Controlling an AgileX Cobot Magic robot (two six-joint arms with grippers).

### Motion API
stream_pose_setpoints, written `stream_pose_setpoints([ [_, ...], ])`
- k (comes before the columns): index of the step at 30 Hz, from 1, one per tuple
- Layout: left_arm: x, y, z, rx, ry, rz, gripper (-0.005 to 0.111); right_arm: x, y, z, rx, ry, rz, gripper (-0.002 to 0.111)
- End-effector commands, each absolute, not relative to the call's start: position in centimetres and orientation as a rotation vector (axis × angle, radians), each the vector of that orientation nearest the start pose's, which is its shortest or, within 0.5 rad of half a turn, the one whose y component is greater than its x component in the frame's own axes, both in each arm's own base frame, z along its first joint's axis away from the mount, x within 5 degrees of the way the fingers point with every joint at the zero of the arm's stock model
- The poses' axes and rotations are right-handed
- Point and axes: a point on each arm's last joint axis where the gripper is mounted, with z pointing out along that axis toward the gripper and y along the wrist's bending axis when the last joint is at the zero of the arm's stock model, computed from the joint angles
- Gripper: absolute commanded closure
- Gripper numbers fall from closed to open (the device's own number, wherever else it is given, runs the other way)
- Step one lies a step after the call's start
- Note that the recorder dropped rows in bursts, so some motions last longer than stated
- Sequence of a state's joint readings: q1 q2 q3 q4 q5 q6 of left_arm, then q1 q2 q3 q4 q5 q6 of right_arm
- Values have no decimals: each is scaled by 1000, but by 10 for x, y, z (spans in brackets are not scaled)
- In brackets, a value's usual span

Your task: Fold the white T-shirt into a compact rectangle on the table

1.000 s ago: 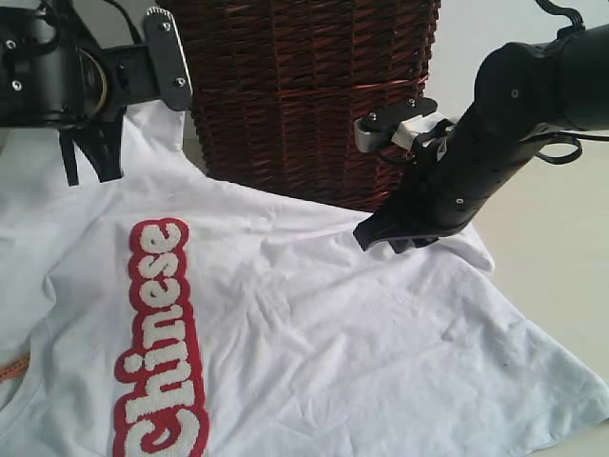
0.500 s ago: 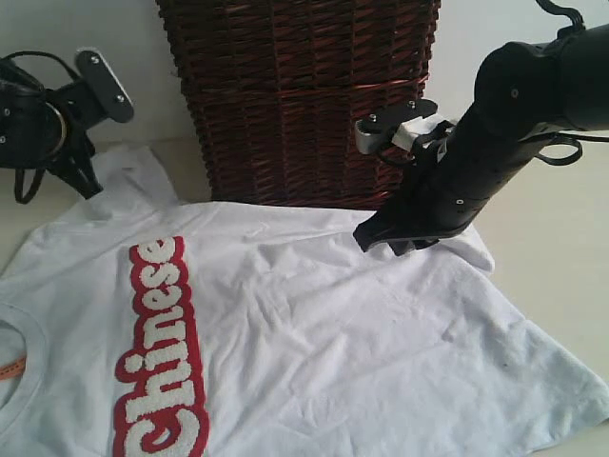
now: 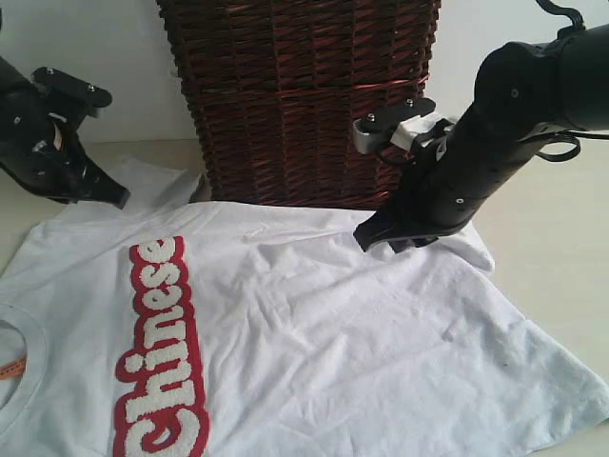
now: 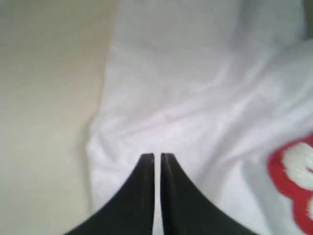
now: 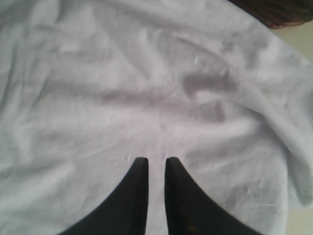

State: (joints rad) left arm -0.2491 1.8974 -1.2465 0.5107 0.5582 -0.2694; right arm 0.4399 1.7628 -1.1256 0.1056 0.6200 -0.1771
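Left gripper (image 3: 116,199): my arm angled low over the white T-shirt (image 3: 333,324) sleeve, jaws closed.
Right gripper (image 3: 373,238): tilted down, hovering part open over shirt beside basket (image 3: 295,95); bare table (image 3: 561,248) to its right.

Fuzzy white, red-outlined "Chinese" lettering (image 3: 158,347) across the front of the white T-shirt (image 3: 381,333)
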Motion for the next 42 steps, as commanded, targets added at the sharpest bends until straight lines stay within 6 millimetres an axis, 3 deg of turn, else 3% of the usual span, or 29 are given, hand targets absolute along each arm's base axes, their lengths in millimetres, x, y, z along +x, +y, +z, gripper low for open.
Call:
stream_pose_setpoints([
  [1, 361, -83, 195, 486, 2661, 81, 107, 320, 154, 199, -747, 2606, 168, 93],
  [5, 328, -83, 187, 455, 2765, -35, 107, 322, 154, 201, -749, 2568, 157, 93],
  [10, 284, -74, 148, 577, 3191, -28, 107, 322, 153, 212, -737, 2523, 159, 95],
  [13, 273, -67, 126, 562, 3277, -1, 107, 318, 151, 223, -717, 2510, 169, 98],
  [19, 285, -37, 110, 418, 3317, 151, 107, 305, 146, 240, -687, 2460, 181, 100],
  [22, 309, -4, 106, 207, 3312, 208, 107, 297, 142, 236, -659, 2476, 189, 100],
  [28, 355, 25, 119, 67, 3176, 262, 107, 292, 139, 219, -629, 2448, 199, 99],
  [30, 359, 41, 124, -7, 3158, 268, 105, 295, 137, 216, -631, 2437, 174, 95],
  [31, 359, 47, 124, -71, 3151, 234, 99, 301, 133, 212, -569, 2438, 164, 91],
  [33, 358, 47, 127, -134, 3147, 141, 75, 318, 114, 199, -416, 2460, 135, 85],
  [35, 359, 37, 136, -122, 3121, 10, 65, 336, 94, 181, -289, 2518, 117, 84],
  [42, 363, -8, 176, 23, 2937, -347, 69, 366, 91, 130, -264, 2713, 73, 84],
])
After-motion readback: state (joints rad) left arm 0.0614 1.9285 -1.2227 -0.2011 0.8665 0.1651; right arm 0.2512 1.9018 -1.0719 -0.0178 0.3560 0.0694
